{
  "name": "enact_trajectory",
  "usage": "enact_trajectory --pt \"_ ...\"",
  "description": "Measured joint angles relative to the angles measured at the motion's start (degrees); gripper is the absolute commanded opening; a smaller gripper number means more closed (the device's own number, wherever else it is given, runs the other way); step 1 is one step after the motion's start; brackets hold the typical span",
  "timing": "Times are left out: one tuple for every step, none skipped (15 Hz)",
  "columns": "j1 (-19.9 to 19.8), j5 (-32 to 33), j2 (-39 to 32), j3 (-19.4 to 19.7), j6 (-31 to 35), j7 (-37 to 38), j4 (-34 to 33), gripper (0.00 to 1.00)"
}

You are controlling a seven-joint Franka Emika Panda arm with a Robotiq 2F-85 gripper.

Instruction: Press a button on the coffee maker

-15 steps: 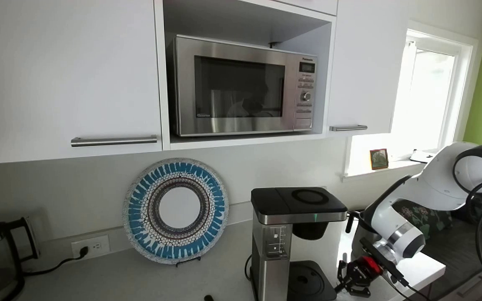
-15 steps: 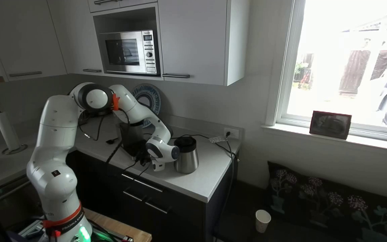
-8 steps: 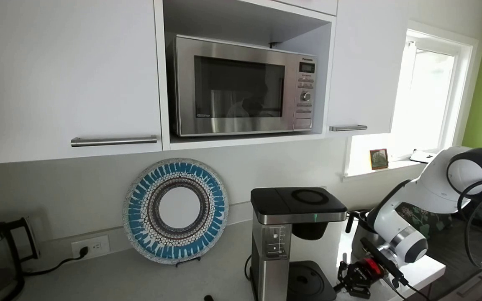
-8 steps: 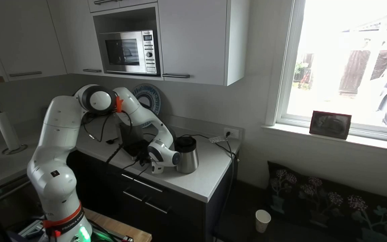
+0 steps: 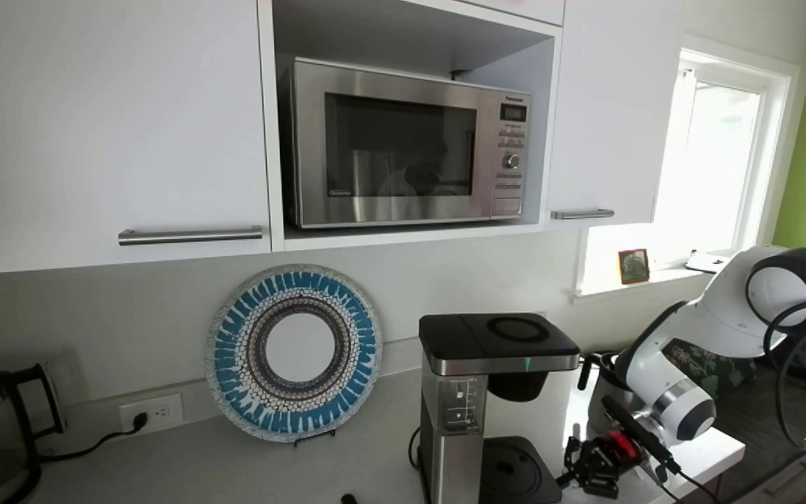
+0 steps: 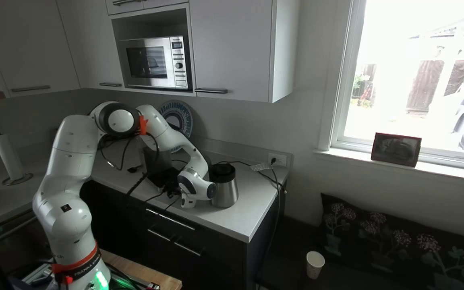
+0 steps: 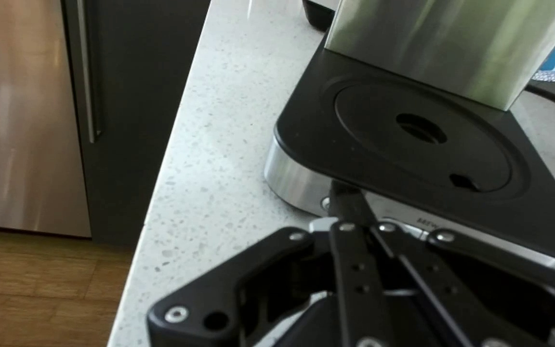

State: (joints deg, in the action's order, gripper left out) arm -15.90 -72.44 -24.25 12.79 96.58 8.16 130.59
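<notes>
Gripper [image 7: 351,200] fully closed, nothing held; tips at front edge of coffee maker [image 7: 393,159], contact unclear. Push best made straight, gently, lest machine be slid.

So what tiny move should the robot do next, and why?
Maybe a tiny, gentle push forward. In the wrist view, the end effector looks shut, good for poking, and points at the silver front edge of the coffee maker, next to a small round spot. It hides what's behind it, so I can't tell whether it's touching.

Speckled counter [image 7: 219,144], coffee maker [image 5: 453,448], carafe [image 6: 226,191] beside it
</notes>
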Motion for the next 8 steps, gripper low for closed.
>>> enact_trajectory --pt "0.08 0.02 0.02 0.04 0.1 -0.5 0.0 0.0" --pt "0.17 0.07 0.03 0.1 0.16 -1.24 -0.03 0.0" --pt "0.21 0.11 0.05 0.12 0.21 -2.19 -0.06 0.0" --pt "0.23 0.11 0.08 0.12 0.27 -3.09 -0.06 0.0" --pt "0.27 0.16 0.1 0.12 0.34 -4.13 -0.08 0.0" --pt "0.3 0.21 0.1 0.12 0.37 -5.16 -0.12 0.0" --pt "0.34 0.29 0.1 0.12 0.43 -6.1 -0.17 0.0" --pt "0.39 0.38 0.1 0.12 0.48 -7.01 -0.22 0.0"
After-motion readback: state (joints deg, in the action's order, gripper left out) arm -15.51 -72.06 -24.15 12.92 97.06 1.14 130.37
